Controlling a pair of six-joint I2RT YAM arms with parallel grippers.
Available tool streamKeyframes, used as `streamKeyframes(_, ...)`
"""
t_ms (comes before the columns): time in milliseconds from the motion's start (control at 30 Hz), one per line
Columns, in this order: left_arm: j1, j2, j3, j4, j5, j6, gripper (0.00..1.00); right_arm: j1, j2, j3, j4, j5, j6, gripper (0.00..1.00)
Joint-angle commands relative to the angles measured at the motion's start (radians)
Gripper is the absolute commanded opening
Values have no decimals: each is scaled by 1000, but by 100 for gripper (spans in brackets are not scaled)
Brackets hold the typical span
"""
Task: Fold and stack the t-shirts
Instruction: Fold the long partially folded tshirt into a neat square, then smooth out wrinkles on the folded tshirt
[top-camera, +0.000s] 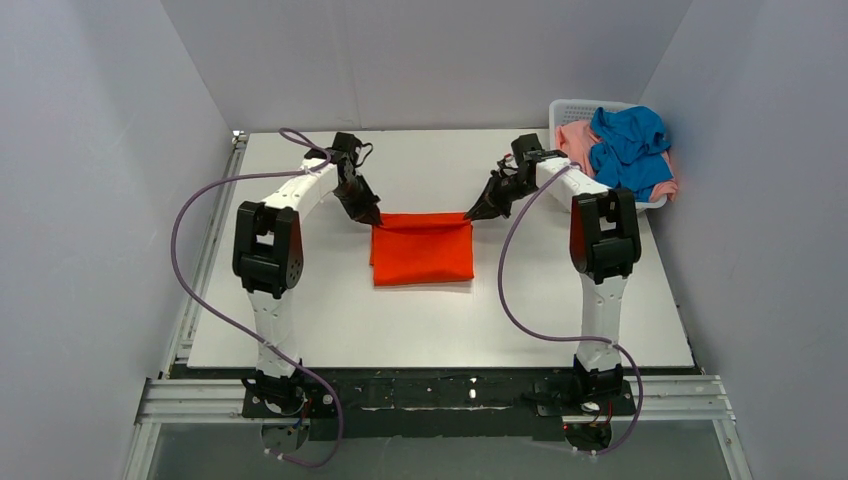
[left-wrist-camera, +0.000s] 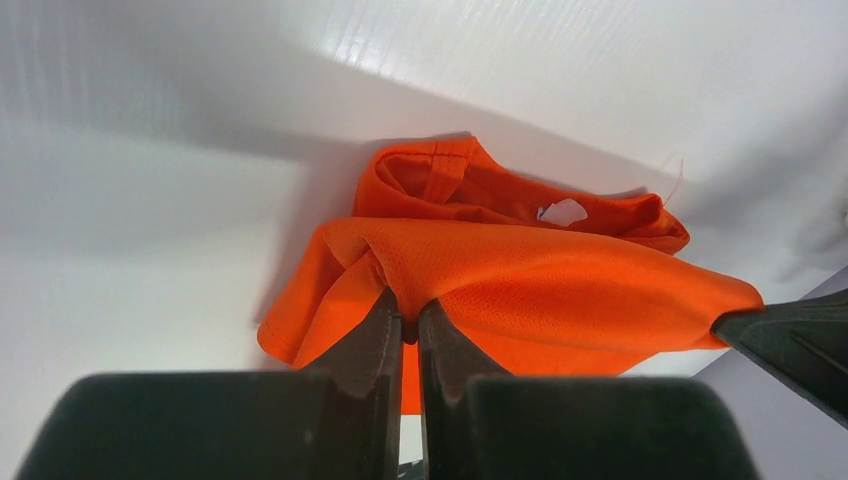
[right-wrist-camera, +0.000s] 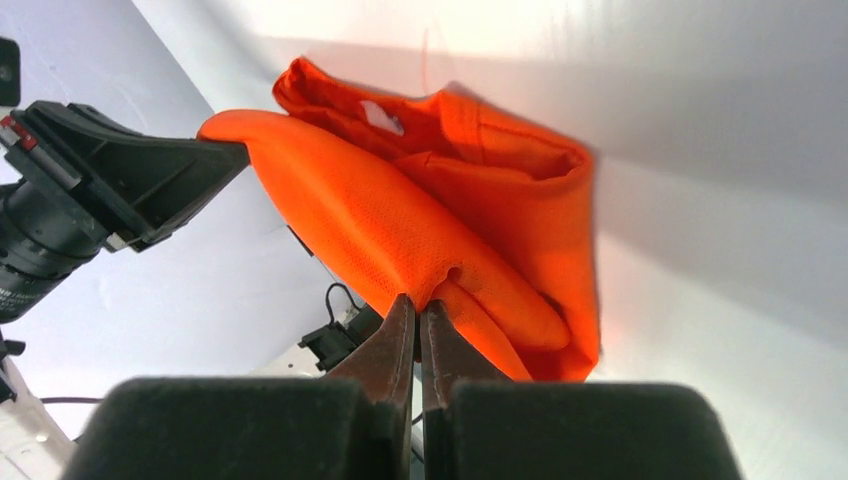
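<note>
— While looking at the middle of the table (top-camera: 300, 300), spot the orange-red t-shirt (top-camera: 422, 250)?

— Spotted. Folded into a rough rectangle, lying flat along its near part, raised along its far edge.

— Raised by what?

— By the left hand (top-camera: 376, 218) at the far left corner and by the right hand (top-camera: 470, 214) at the far right corner.

— Clenched or released?

— Clenched, both. From the left wrist: pressed together on a bunched fold of orange mesh cloth. Same from the right wrist: pinched on a fold, with the cloth draping away below towards the table.

— Slack between the two?

— Drawn fairly straight across the far edge. Collar and a white label tucked among the layers underneath.

— And the other shirts?

— Heaped in the white slotted basket (top-camera: 572, 104) at the far right corner of the table. Blue t-shirt (top-camera: 630, 150) on top, spilling over the rim. Pink t-shirt (top-camera: 573, 140) beneath, showing to the left and right of the blue.

— Touching the right arm?

— Cannot tell. Just beside it, at least, and well apart from the orange-red t-shirt.
</note>
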Motion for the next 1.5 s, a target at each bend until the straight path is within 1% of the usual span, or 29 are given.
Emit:
streamKeyframes(0, 14, 32, 49, -108, 4, 19, 2, -31, 37, 44, 53, 32, 11, 1)
streamKeyframes(33, 15, 42, 58, -106, 12, 18, 6, -32, 43, 46, 61, 35, 11, 3)
streamKeyframes(67, 14, 52, 66, -104, 17, 16, 11, -33, 51, 50, 66, 38, 10, 10)
streamKeyframes(133, 16, 66, 88, -101, 25, 15, 17, -37, 78, 91, 49, 42, 0, 25)
streamKeyframes(233, 16, 71, 139, -111, 33, 28, 46, -45, 100, 196, -70, 93, -48, 43)
streamKeyframes(267, 15, 68, 156, -115, 39, 33, 59, -45, 95, 223, -98, 113, -62, 51)
streamKeyframes(300, 16, 62, 170, -120, 44, 34, 70, -45, 83, 238, -121, 129, -72, 61)
streamKeyframes(333, 16, 53, 180, -126, 47, 38, 92, -45, 65, 243, -135, 148, -78, 69)
streamKeyframes(367, 16, 43, 187, -130, 49, 42, 97, -45, 40, 237, -143, 168, -81, 74)
streamKeyframes(433, 16, 13, 186, -137, 65, 42, 98, -44, -22, 200, -143, 219, -81, 78)
streamKeyframes(500, 14, -24, 159, -116, 90, 38, 98, -39, -92, 135, -106, 239, -85, 80)
streamKeyframes(567, 8, -49, 115, -85, 140, 28, 98, -26, -151, 61, -48, 192, -86, 80)
streamKeyframes(633, 1, -62, 76, -41, 178, 15, 98, 4, -188, -20, 25, 107, -83, 81)
streamKeyframes(700, -8, -51, 62, 2, 200, 10, 98, 38, -183, -37, 78, 28, -79, 81)
streamKeyframes(833, -10, 36, 102, 47, 205, -8, 98, 66, -70, 52, 110, -12, -60, 81)
streamKeyframes(933, -11, 132, 173, 55, 197, -16, 98, 61, 19, 106, 166, -6, -11, 82)
streamKeyframes(1033, -10, 250, 268, -4, 167, -11, 98, 53, 111, 154, 218, 19, 29, 82)
streamKeyframes(1100, -11, 300, 311, -55, 160, -8, 98, 49, 175, 196, 188, 44, 35, 81)
streamKeyframes(1133, -10, 312, 309, -63, 159, -7, 98, 48, 203, 212, 171, 48, 29, 81)
streamKeyframes(1233, -10, 299, 228, -43, 136, -7, 98, 48, 241, 179, 169, 51, 24, 80)
streamKeyframes(1300, -8, 283, 190, -45, 117, 0, 98, 44, 238, 164, 177, 37, 15, 79)
streamKeyframes(1333, -9, 273, 179, -49, 108, 3, 98, 44, 232, 168, 164, 57, 14, 79)
streamKeyframes(1467, -9, 223, 217, -80, 104, 26, 98, 41, 179, 256, 31, 110, -58, 80)
